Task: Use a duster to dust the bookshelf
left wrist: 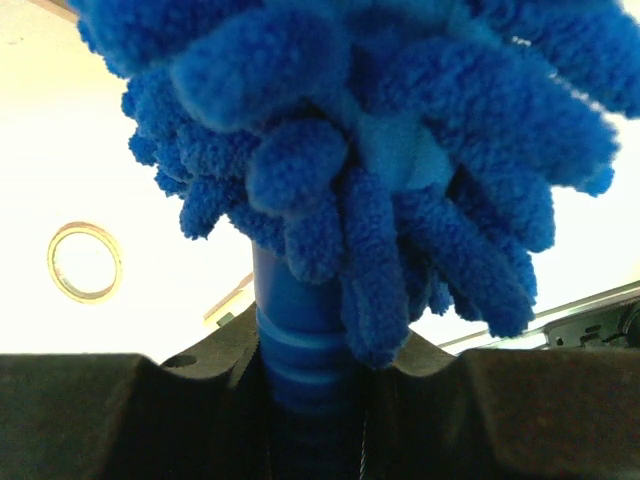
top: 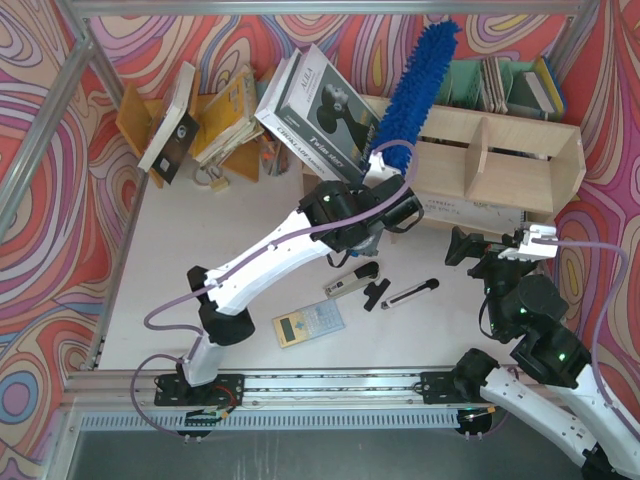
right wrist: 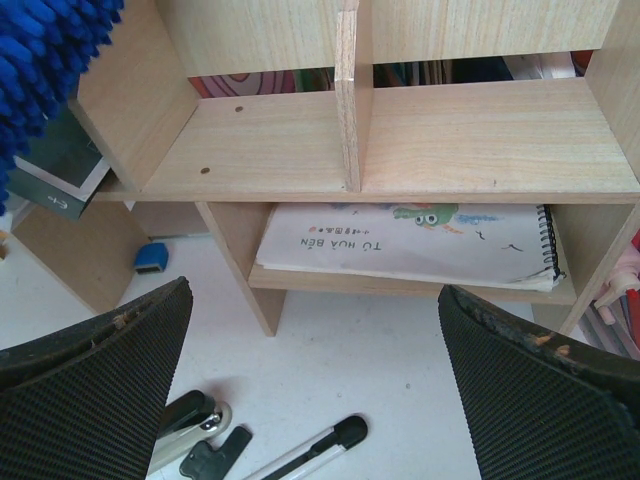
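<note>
The duster (top: 420, 85) has a long bright-blue fluffy head. It stands tilted up over the left end of the pale plywood bookshelf (top: 500, 150). My left gripper (top: 385, 170) is shut on the duster's slim blue handle (left wrist: 295, 320), with the fluffy head (left wrist: 380, 130) filling the left wrist view above the jaws. My right gripper (top: 478, 250) is open and empty, high over the table in front of the bookshelf. In the right wrist view the gripper (right wrist: 315, 370) faces the shelf compartments (right wrist: 350, 130), and the duster's tip (right wrist: 40, 70) shows at top left.
A spiral book (right wrist: 400, 245) lies in the lower compartment. A stapler (top: 352, 283), a black-and-white utility knife and a calculator (top: 308, 322) lie on the table. An orange-brown book rack (top: 150, 120), a boxed item (top: 315, 110) and green file holders (top: 500, 85) stand at the back.
</note>
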`<state>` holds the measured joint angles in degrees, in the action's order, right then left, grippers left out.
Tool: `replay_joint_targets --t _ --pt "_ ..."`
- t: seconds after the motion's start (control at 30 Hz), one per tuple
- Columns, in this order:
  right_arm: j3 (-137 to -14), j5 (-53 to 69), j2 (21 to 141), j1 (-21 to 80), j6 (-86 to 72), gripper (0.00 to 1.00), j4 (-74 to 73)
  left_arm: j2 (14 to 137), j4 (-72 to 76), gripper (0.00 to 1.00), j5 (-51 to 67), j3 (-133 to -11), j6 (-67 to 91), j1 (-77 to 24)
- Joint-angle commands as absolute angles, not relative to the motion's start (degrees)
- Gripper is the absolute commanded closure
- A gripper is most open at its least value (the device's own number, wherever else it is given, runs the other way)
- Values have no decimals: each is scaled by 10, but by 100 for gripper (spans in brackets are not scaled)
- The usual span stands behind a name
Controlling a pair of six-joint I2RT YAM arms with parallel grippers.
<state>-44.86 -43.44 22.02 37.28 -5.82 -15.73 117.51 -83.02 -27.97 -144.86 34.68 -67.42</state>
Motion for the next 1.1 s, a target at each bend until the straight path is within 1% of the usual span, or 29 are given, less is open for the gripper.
replay_joint_targets --t 0.0,0.23,0.5,0.73,0.9,1.07 --pt "-445 -438 213 375 -59 1 -147 1204 -816 100 -259 -1454 338 -673" --pt "-444 -438 213 375 -58 2 -147 1225 -799 100 -213 -1473 312 -685" --pt "-445 -439 213 375 -58 1 -146 1231 -776 100 -195 -1473 268 -718" --pt "-444 -441 212 375 -59 1 -146 1216 -780 100 -226 -1462 252 -736" --pt "-444 -443 211 375 -59 1 -145 1175 -773 100 -287 -1411 256 -733" --pt "-444 -443 210 375 -59 1 -145 1133 -775 100 -316 -1367 272 -708"
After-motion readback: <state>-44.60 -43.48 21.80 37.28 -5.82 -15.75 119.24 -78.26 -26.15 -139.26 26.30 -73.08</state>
